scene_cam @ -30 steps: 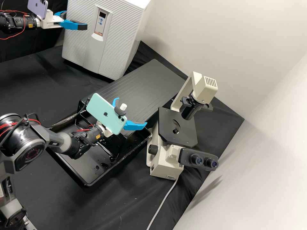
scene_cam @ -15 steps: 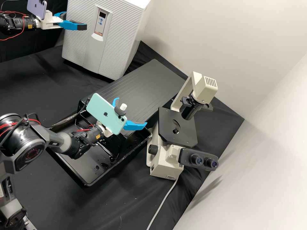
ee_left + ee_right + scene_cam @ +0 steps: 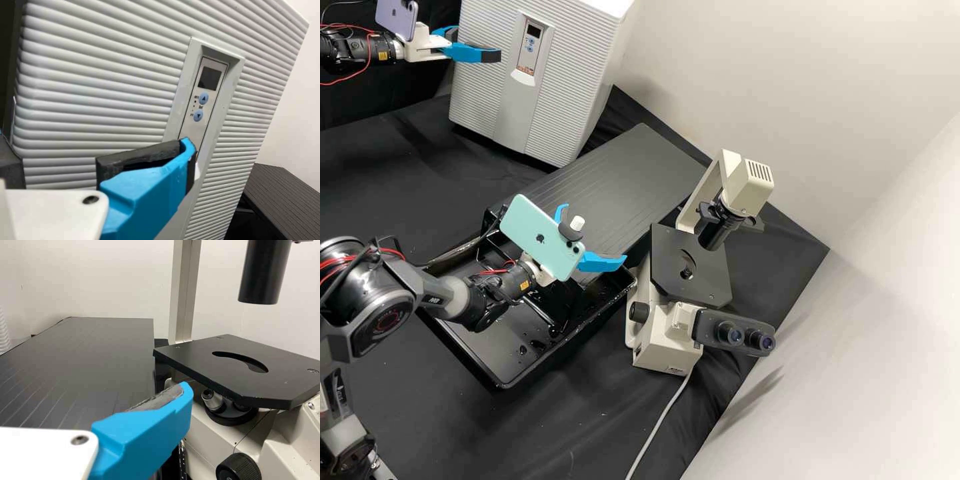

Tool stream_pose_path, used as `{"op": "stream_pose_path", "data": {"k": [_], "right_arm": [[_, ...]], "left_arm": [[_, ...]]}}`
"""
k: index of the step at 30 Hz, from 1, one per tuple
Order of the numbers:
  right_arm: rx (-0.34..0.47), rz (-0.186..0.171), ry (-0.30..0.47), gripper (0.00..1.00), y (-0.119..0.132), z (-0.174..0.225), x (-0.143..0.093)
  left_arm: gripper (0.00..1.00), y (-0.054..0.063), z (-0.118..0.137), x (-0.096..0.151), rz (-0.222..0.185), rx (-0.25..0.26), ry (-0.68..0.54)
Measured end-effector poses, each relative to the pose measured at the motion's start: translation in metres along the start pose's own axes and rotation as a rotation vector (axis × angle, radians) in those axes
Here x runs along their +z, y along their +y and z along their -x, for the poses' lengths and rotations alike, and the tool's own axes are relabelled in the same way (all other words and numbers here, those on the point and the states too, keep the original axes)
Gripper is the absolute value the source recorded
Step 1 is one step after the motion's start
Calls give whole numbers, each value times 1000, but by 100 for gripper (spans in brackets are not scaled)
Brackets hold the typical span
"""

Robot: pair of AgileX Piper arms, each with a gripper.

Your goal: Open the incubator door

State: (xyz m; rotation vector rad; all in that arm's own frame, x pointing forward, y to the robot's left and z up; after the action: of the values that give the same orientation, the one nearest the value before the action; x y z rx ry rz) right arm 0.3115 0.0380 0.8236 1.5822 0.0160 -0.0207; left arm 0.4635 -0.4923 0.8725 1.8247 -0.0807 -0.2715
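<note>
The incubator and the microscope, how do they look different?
The incubator is one bulky box, while the microscope is smaller, with parts sticking up and out. The incubator's front is pale grey and ribbed; the microscope is cream with a flat black stage. The incubator has two blue buttons, but the microscope has two eyepieces. Both stand on black cloth.

The incubator door (image 3: 570, 87) looks like ridged, matt plastic, the tray (image 3: 490, 347) glossy plastic, the bench cover (image 3: 380, 167) dull cloth.
</note>
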Motion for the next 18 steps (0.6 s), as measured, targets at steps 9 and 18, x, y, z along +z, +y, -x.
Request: {"op": "stream_pose_path", "data": {"k": [9,18], "right_arm": [[0,0,0,100,0,0,0],[0,0,0,100,0,0,0]], "left_arm": [[0,0,1,-1,25,6,19],[0,2,2,-2,48,16,36]]}}
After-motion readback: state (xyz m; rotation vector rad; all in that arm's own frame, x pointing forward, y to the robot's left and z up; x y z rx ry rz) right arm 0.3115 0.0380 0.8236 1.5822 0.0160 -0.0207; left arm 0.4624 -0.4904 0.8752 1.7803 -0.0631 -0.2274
